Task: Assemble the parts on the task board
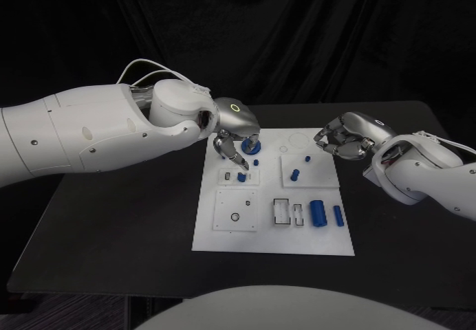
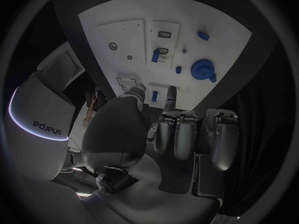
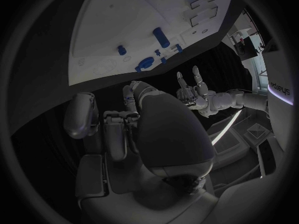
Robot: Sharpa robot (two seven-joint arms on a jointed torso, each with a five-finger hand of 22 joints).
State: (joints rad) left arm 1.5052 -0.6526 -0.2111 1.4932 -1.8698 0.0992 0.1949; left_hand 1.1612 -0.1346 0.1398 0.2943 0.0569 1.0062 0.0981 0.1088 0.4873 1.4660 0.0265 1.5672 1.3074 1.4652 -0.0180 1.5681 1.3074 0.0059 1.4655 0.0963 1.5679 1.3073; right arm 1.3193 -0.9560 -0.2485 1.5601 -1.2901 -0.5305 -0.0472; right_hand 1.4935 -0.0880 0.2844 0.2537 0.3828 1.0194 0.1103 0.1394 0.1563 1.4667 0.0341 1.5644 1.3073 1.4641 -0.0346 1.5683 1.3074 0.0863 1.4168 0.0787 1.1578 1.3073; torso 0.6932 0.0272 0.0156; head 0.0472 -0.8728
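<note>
The white task board lies mid-table. My left hand hangs over its far left part, thumb and one finger pointing down and apart, the other fingers curled in. A small blue peg stands just beyond those fingertips; in the left wrist view this peg sits beyond the finger's tip, untouched. A blue gear lies beside the hand. My right hand hovers at the board's far right edge, fingers curled in on nothing. Two blue cylinders lie near the board's front right.
More small blue pegs stand on a raised square plate at the board's right. Another square plate with a small ring lies front left. Black table surrounds the board on all sides.
</note>
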